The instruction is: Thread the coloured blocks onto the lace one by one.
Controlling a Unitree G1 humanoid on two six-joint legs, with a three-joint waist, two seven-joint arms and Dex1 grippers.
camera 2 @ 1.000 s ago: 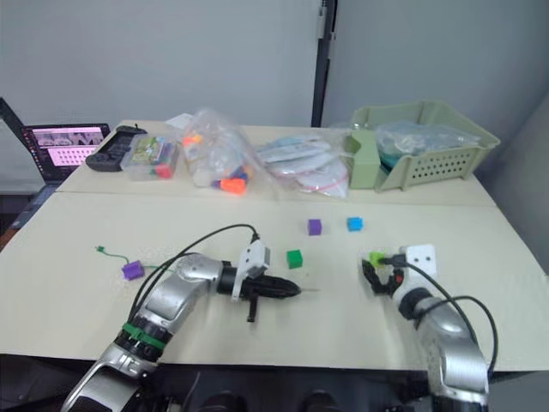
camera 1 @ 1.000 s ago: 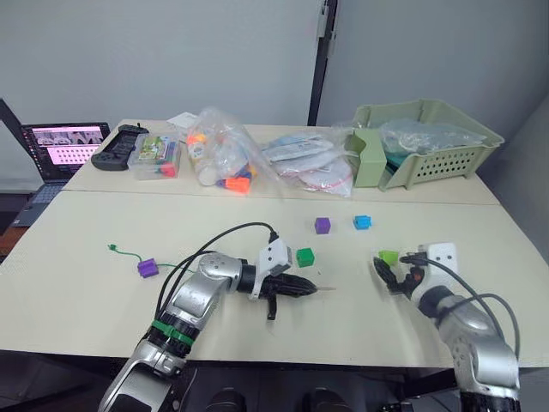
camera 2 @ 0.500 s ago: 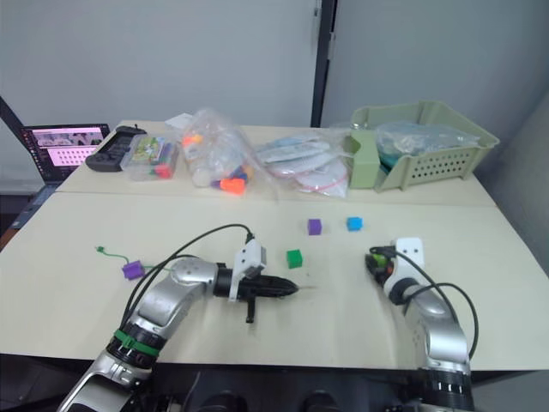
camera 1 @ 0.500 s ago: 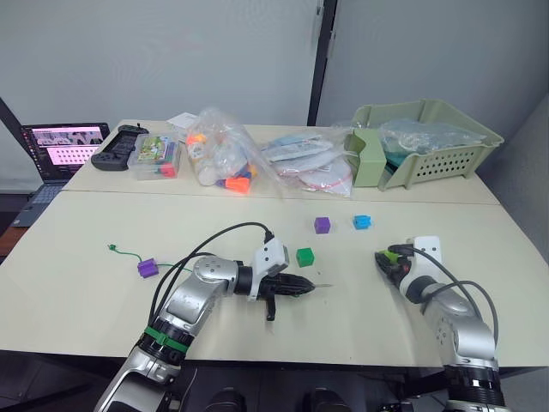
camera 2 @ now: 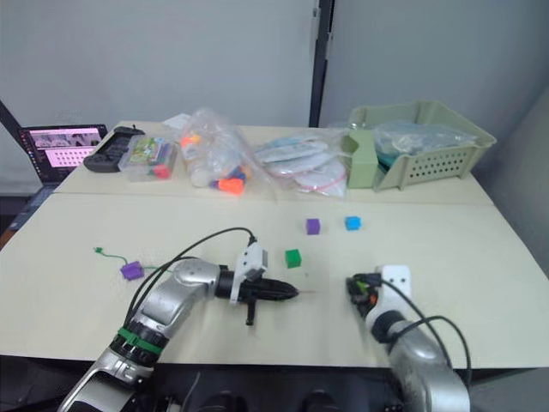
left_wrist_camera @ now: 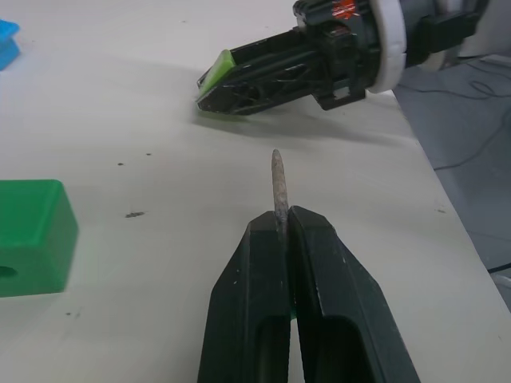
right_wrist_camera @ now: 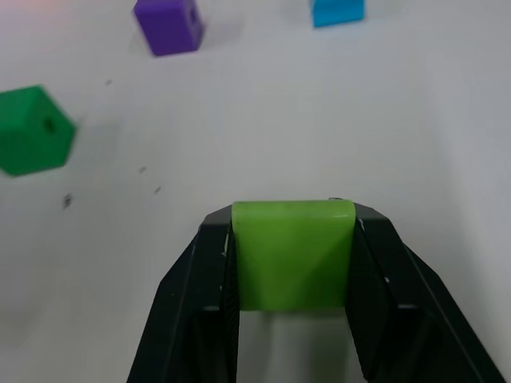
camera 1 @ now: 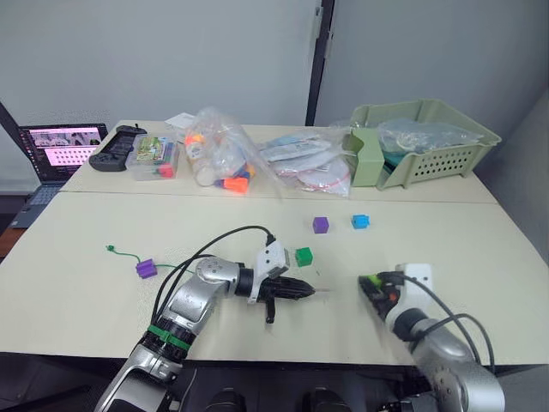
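While both arms sit low in the head views, the right gripper (camera 1: 371, 287) at lower right has its jaws closed on the lime green block (right_wrist_camera: 292, 252), pinched across two opposite flat faces, and points toward the centre of the frame. Facing it from lower centre, the left gripper (camera 1: 307, 291) has its jaws shut on the lace (camera 1: 124, 253) just behind the pale stiff tip (left_wrist_camera: 278, 182), which juts straight out toward the held cube with a clear gap between.

The cube looks light, rigid and smooth-sided, so a grip on flat faces should hold, though it could squirt out if squeezed off-centre; the faces carrying the hole need to stay unblocked, and whether they do here I cannot tell. The tip seems stiff enough to push through. The string behind it is thin and limp and will just trail, so holding close to the tip is the sensible place.

Just beyond the left gripper, at mid-frame on the desk (camera 1: 77, 292), sits the dark green block (camera 1: 304, 256), a hole showing on one side. At left-centre a purple block (camera 1: 147, 269) lies on the lace, apparently already threaded, near its knotted end (camera 1: 111, 249). Farther back, right of centre, stand the second purple block (camera 1: 321, 225) and the blue block (camera 1: 360, 221), near each other but apart.
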